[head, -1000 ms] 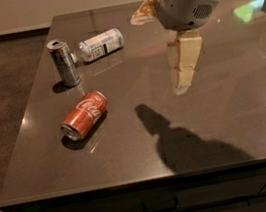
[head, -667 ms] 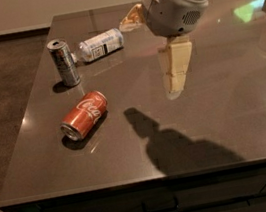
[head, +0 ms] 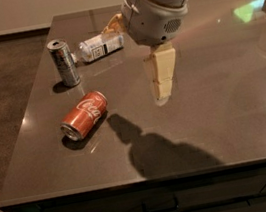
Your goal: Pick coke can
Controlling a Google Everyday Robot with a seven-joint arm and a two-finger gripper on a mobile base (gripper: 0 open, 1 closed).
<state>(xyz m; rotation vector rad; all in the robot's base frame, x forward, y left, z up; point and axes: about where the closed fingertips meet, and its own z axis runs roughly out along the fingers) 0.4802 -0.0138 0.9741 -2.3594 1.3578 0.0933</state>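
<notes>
The coke can is red with white script and lies on its side near the table's left front, silver end facing front-left. My gripper hangs above the table to the right of the can and higher, apart from it. One cream finger points down over the table's middle. The other finger shows behind the wrist, near the white can. The gripper is open and holds nothing. Its shadow falls on the table just right of the coke can.
A slim silver-grey can stands upright at the left. A white-and-silver labelled can lies on its side behind it. The dark table ends at the left and front edges, with drawers below the front.
My gripper has moved left and a little toward the front, closer to the coke can, and its shadow has moved with it. The cans have not moved.
</notes>
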